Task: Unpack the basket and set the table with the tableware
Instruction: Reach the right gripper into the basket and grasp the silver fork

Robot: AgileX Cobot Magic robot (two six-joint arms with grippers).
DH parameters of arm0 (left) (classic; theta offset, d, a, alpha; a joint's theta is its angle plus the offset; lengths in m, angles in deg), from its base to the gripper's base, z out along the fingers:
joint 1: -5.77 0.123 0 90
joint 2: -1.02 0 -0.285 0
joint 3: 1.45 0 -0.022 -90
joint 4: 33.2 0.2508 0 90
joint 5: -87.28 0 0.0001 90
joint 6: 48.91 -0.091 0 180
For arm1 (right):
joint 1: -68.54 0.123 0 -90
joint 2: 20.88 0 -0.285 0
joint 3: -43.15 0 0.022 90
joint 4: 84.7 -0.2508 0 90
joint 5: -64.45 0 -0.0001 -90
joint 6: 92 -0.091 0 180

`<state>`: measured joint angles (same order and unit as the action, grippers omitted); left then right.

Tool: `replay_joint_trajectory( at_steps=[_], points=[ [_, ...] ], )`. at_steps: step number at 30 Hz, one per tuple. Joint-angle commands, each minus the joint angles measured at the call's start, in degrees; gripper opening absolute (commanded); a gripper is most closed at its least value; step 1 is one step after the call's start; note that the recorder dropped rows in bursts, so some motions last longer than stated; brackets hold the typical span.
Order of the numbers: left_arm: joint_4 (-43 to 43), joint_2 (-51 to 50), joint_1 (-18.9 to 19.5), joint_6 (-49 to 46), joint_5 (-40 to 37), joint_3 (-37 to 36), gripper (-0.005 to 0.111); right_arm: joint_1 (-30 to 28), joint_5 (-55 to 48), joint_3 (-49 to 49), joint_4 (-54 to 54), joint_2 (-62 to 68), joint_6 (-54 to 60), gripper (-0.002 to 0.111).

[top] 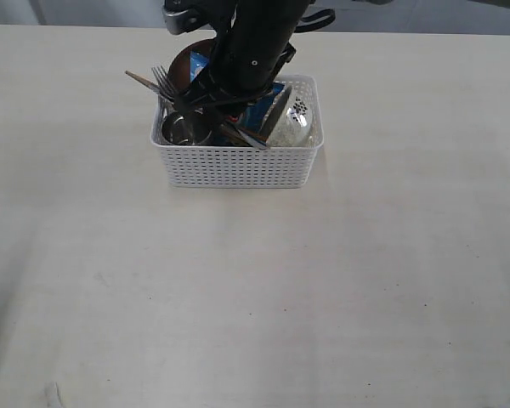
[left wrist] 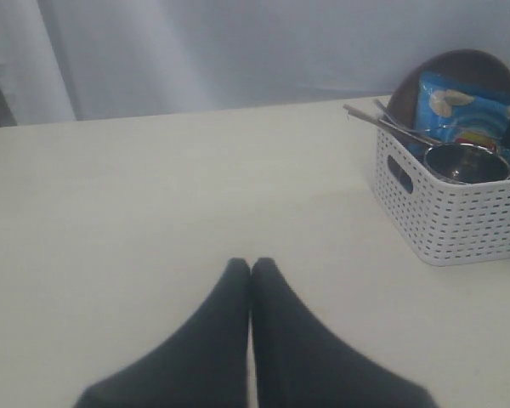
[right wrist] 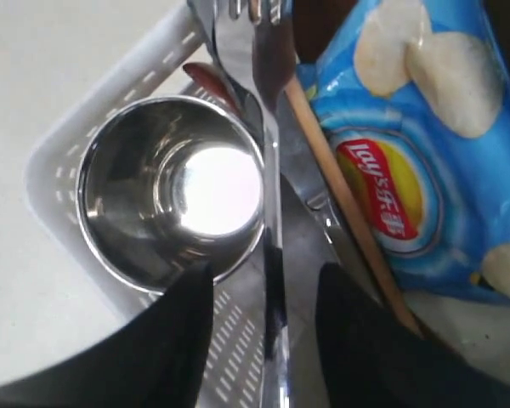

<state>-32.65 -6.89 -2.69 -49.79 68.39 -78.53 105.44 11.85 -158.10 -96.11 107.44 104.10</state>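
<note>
The white basket [top: 238, 166] stands at the far middle of the table [top: 255, 289]. It holds a steel cup [top: 183, 127], a fork [top: 161, 81], a knife [top: 140, 81], a brown plate [top: 183, 64] and a speckled bowl [top: 293, 123]. My right gripper [right wrist: 268, 276] reaches down into the basket and is open. The fork handle [right wrist: 270, 195] runs between its fingers, untouched, beside the cup [right wrist: 174, 191]. A chopstick [right wrist: 348, 204] and a reddish spoon [right wrist: 211, 81] lie close by. My left gripper [left wrist: 252, 265] is shut and empty over bare table, left of the basket [left wrist: 459, 212].
A blue chip bag [right wrist: 416, 144] stands in the basket against the plate [left wrist: 459, 64], right beside the right gripper's finger. The right arm [top: 255, 42] hides the basket's back middle. Pale tabletop spreads wide in front of and on both sides of the basket.
</note>
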Motion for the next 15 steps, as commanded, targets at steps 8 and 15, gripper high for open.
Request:
replay_joint_trajectory(
  at_steps=[8,15],
  points=[
    [-0.1,0.1,-0.3,0.3,0.5,-0.1,0.000,0.0,0.0,-0.3,2.1,2.3,0.2,0.038],
    [-0.1,0.1,-0.3,0.3,0.5,-0.1,0.000,0.0,0.2,-0.3,2.9,2.3,0.2,0.029]
  ],
)
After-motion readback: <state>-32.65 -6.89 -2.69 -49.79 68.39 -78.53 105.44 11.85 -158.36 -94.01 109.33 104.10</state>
